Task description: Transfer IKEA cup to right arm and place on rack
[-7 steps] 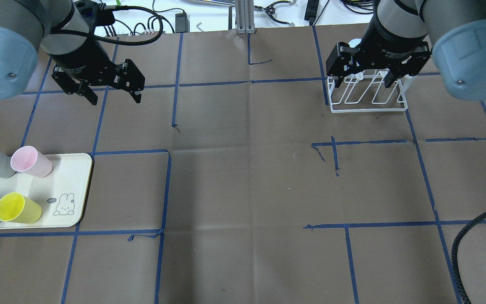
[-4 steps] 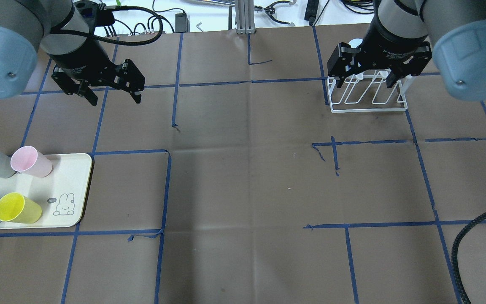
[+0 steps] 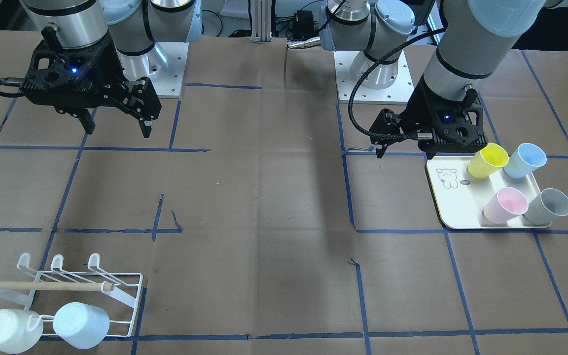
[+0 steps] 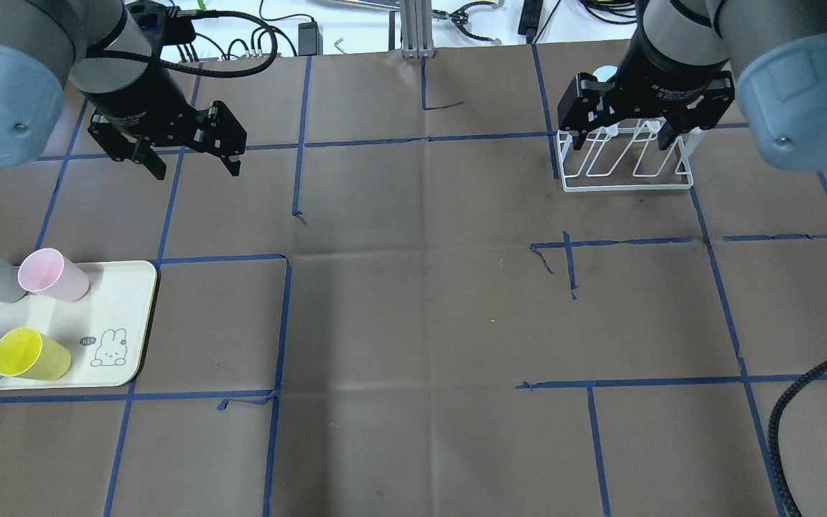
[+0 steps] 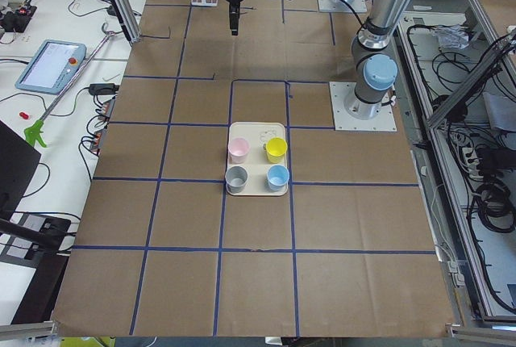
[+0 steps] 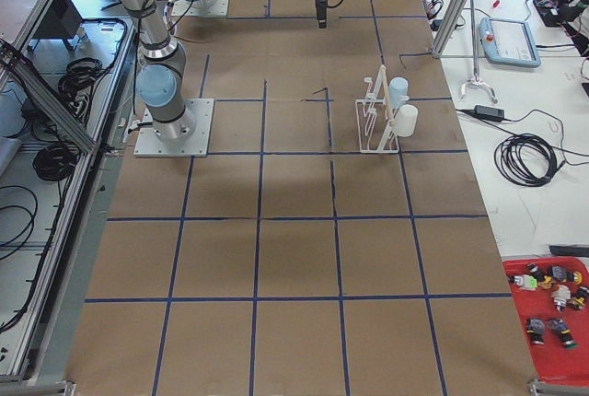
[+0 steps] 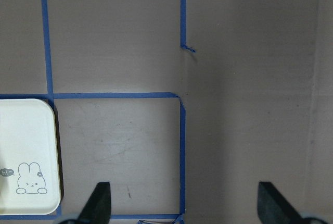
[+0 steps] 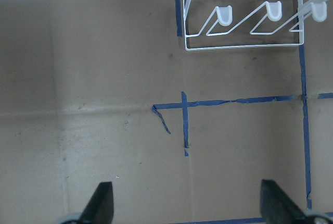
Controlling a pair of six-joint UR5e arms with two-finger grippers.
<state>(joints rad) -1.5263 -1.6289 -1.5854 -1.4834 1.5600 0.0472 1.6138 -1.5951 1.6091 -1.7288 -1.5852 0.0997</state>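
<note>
Two pincers (image 4: 197, 171) (image 4: 622, 141) well apart over table (image 4: 413, 301)

The flat table (image 4: 413, 323), covered in brown paper and marked into squares by blue tape, carries a cream rectangular tray with a rabbit drawing (image 4: 123, 294) on the robot's near left and a small white wire rack (image 4: 627, 188) on its far right, well apart.
</note>
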